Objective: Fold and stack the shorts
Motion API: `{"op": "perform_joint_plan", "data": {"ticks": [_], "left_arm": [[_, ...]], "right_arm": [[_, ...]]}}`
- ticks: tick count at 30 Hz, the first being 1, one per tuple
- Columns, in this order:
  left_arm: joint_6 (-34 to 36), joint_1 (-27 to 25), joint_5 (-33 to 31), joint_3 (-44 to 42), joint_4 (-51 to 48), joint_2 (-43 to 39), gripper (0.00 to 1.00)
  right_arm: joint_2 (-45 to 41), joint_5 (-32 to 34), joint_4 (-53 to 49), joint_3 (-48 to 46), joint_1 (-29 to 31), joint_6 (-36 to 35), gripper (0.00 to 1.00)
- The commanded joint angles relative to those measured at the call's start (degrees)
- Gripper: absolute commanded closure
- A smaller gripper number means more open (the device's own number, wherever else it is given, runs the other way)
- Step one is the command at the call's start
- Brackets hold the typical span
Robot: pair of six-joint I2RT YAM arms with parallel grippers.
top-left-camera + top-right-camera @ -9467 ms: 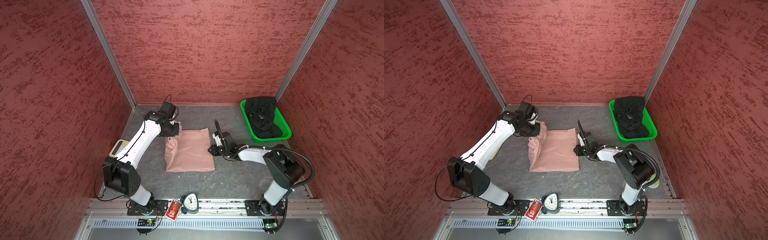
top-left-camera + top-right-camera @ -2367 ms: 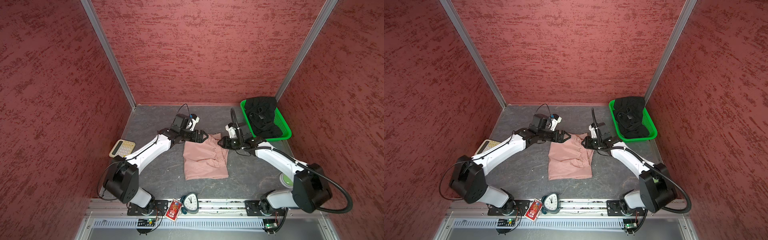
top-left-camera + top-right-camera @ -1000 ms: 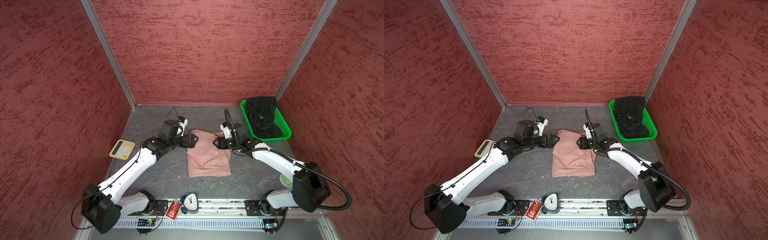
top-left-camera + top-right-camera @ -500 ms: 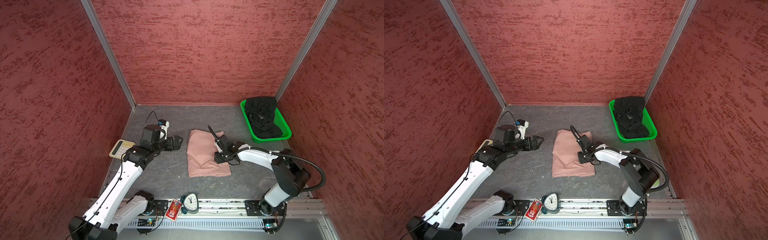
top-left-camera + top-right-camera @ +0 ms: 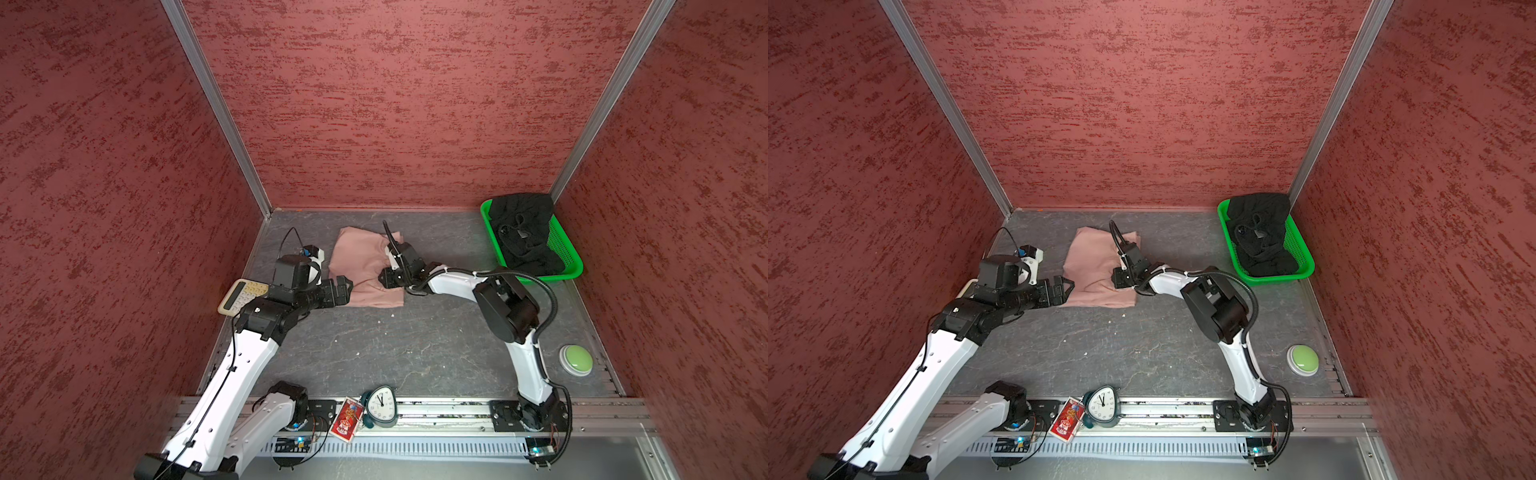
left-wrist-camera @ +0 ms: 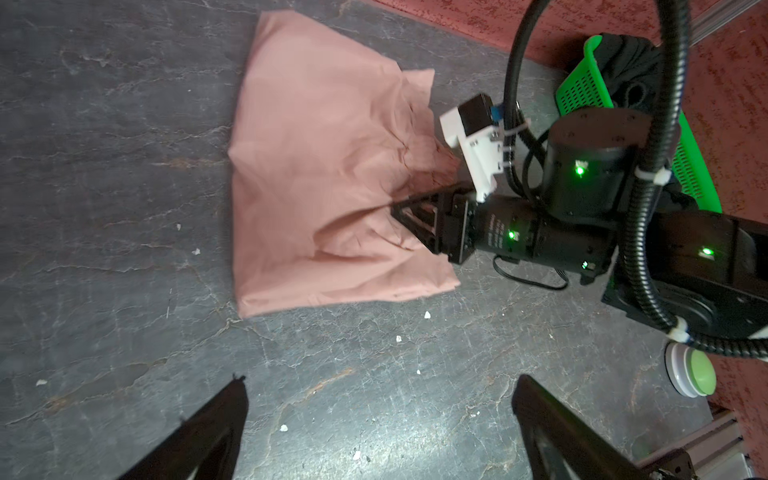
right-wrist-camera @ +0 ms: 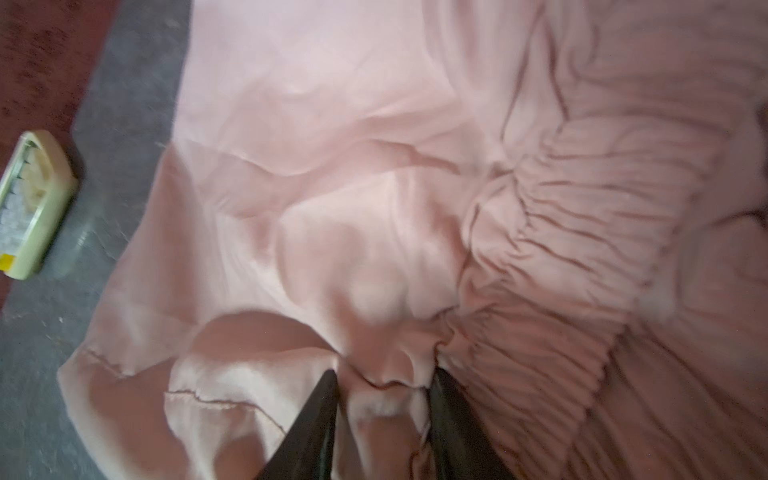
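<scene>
Your left end effector [image 5: 345, 286] hovers high above the counter, short of the pink shorts [image 5: 361, 257]. It is wide open and holds nothing. Your right end effector [image 7: 382, 386] is half closed on a bump of that cloth. The pink shorts lie on the counter [image 5: 415, 340], folded narrower than before. The black shorts [image 5: 523, 232] still wait in the green basket [image 5: 570, 271], so stacking comes later.

Top views look down; wrist cameras closely face pink shorts [image 6: 311, 166].
</scene>
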Motion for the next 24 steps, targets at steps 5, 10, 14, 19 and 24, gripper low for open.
{"op": "perform_joint_plan", "data": {"ticks": [5,10,14,19,24], "left_arm": [[0.9,-0.8,0.3,2.9,4.9,7.4,0.01],[4.0,-5.5,-3.7,8.4,8.9,19.1,0.01],[7.6,-10.7,-8.7,15.7,8.6,31.0,0.01],[11.1,-14.1,-9.9,24.5,7.5,45.6,0.01],[14.0,-17.4,-14.0,32.5,4.7,57.3,0.01]], "right_arm": [[-13.0,-1.4,3.1,-4.1,-0.3,-5.2,0.41],[-30.3,-0.3,5.4,-21.3,-6.4,-4.0,0.34],[-43.7,0.7,3.8,-34.1,-12.9,-2.1,0.33],[-57.5,2.7,-1.0,-43.2,-17.6,-1.9,0.30],[-63.4,3.0,-2.9,-47.1,-19.5,-1.0,0.30]]}}
